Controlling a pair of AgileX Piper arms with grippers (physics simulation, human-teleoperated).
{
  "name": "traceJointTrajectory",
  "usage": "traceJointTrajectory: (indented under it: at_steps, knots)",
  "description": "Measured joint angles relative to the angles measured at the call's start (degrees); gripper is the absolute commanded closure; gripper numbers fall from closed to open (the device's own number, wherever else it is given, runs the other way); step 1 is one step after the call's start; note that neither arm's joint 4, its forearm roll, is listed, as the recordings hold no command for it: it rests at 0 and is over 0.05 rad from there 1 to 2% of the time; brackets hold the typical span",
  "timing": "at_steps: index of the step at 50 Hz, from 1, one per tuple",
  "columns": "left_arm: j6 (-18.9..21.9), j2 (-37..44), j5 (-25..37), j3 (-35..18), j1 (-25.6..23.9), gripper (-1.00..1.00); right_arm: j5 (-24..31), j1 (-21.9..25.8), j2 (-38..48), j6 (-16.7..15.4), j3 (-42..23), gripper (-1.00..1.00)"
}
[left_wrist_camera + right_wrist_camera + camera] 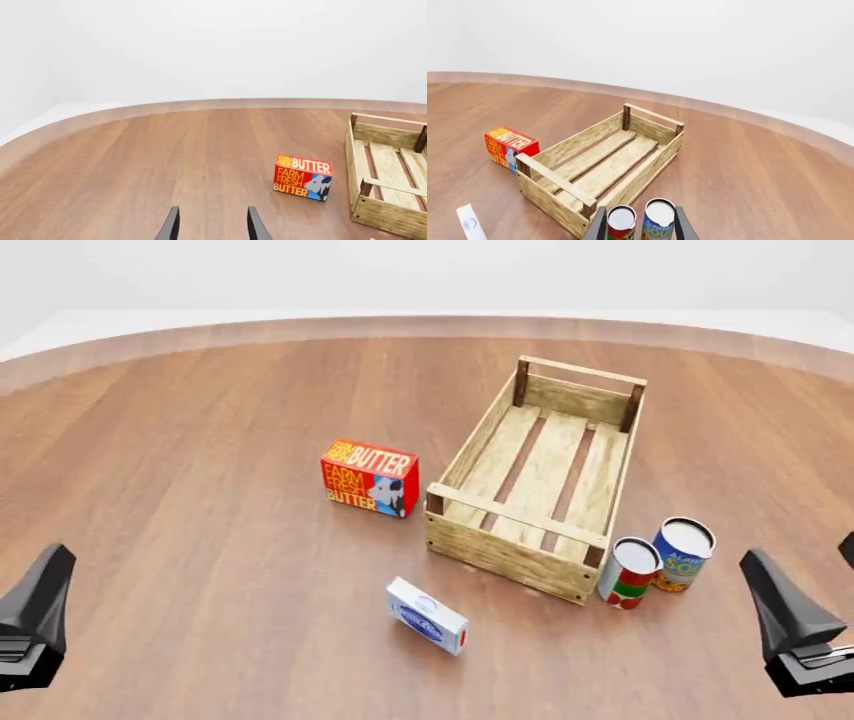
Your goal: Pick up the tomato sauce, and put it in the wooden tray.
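Observation:
The tomato sauce (630, 573), a small can with a red label and a white lid, stands upright on the table just outside the near right corner of the wooden tray (477, 443). The tray holds nothing. In the right wrist view the can (620, 226) shows ahead, between the fingers of my right gripper (640, 229), which is open and not touching it. My right gripper (797, 627) hovers at the near right, right of the can. At the near left my left gripper (36, 623) is far from the can; its wrist view shows it open (213, 227) and empty.
A blue-and-yellow can (682, 554) stands right beside the tomato sauce, on its right. A red butter box (370, 477) stands left of the tray. A small white-and-blue box (426, 615) lies in front of the tray's near left corner.

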Motion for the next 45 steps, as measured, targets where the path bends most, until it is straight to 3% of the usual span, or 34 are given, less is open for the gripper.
traceJointTrajectory:
  at_steps: [45]
  knots:
    - [0.0, 0.0, 0.0, 0.0, 0.0, -1.00, -28.5, 4.3, 31.6, -0.6, 1.2, -1.00]
